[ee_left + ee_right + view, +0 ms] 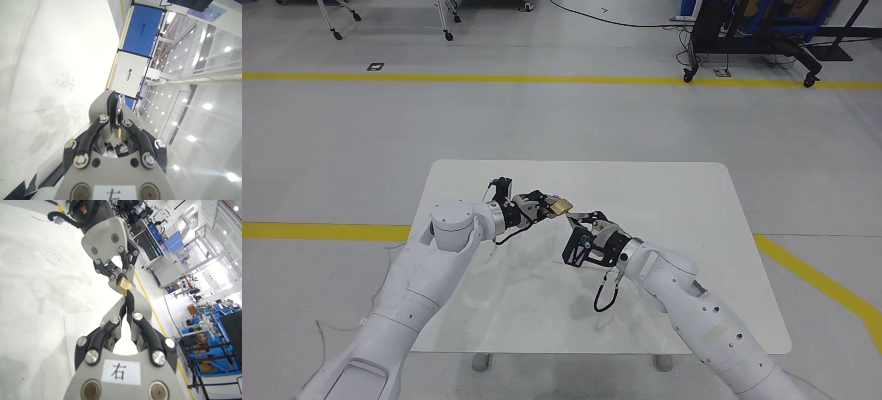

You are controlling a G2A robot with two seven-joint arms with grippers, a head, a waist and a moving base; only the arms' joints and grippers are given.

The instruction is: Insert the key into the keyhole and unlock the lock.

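Your white counter (682,190) has the work above its middle, well in from every edge. Your left gripper (116,102) is clamped tight on the brass lock (117,132), holding it above the counter. Your right gripper (128,297) is pressed fully closed, tips touching the lock's body; what they pinch is hidden.

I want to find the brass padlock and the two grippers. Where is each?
brass padlock (124,286): right wrist view, its brass body.
left gripper (118,108): left wrist view, between its fingertips.
right gripper (127,297): right wrist view, between its fingertips.
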